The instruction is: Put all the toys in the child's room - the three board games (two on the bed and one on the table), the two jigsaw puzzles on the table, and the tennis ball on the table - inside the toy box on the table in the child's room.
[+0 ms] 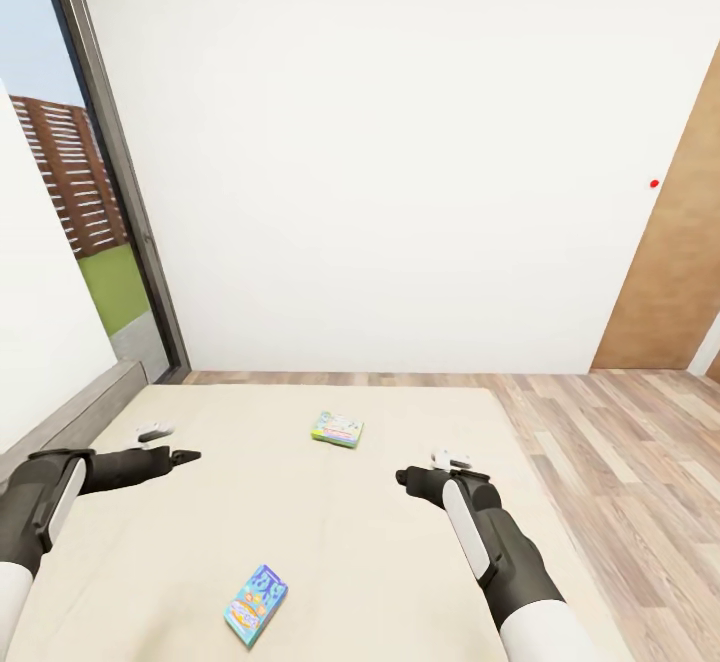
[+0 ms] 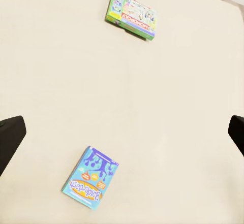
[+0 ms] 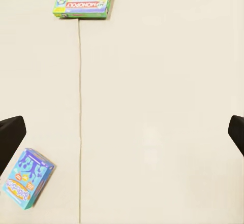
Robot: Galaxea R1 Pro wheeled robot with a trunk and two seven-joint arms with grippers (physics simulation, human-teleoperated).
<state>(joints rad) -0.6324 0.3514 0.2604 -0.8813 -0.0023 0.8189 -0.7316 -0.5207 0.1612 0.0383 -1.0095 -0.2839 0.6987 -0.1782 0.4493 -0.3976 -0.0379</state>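
Blue board game (image 1: pixel 256 604) lengthwise on bed (image 1: pixel 330 532)

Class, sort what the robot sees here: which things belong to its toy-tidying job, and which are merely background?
Job:
blue board game
green-edged board game
bed they lie on

Background:
wooden door
window
wood floor
white wall

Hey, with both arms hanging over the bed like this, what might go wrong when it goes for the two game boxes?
1. The blue board game lies flat on the soft bed; open jaws may push it into the mattress rather than catch an edge.
2. The green-edged board game lies farther off, so a long reach by the right gripper may be needed.
3. The left gripper hangs near the headboard and may clip it.
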